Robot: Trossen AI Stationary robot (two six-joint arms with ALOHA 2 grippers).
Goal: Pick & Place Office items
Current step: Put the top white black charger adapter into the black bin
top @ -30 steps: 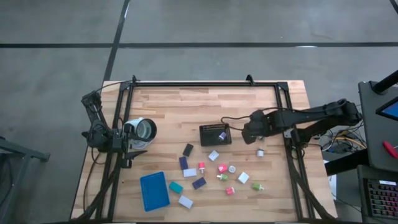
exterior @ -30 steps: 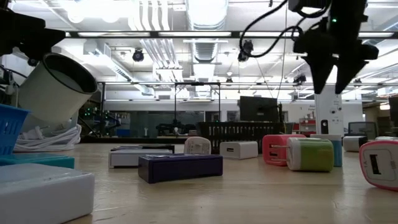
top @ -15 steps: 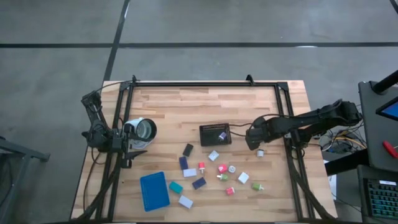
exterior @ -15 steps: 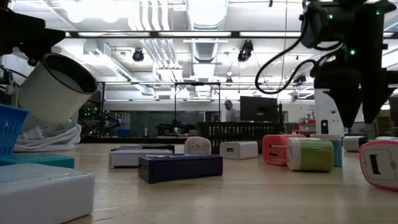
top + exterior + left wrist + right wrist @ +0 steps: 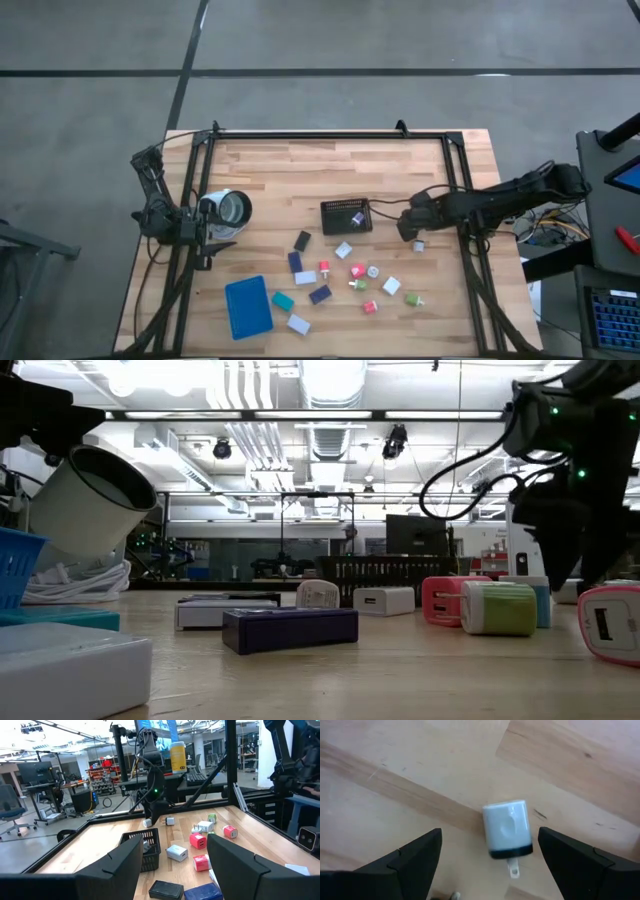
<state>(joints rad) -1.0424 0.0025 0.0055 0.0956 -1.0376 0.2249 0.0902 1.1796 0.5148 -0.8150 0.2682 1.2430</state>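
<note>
**Right arm drops over a lone white plug**

Since a second ago, the right gripper (image 5: 418, 232) has come down low. It now hangs over a small white plug (image 5: 506, 830) lying alone on the wooden table (image 5: 300, 165), right of the basket. Its fingers stand wide apart with nothing between them, straddling the plug in the right wrist view. That looks like the approach to a pick; closing remains to be done.

This plug is a small white block with a dark band and metal prongs at one end, lying on its side.

Parked at the left edge of the high view, the left gripper (image 5: 190, 228) is partly open and empty.
</note>
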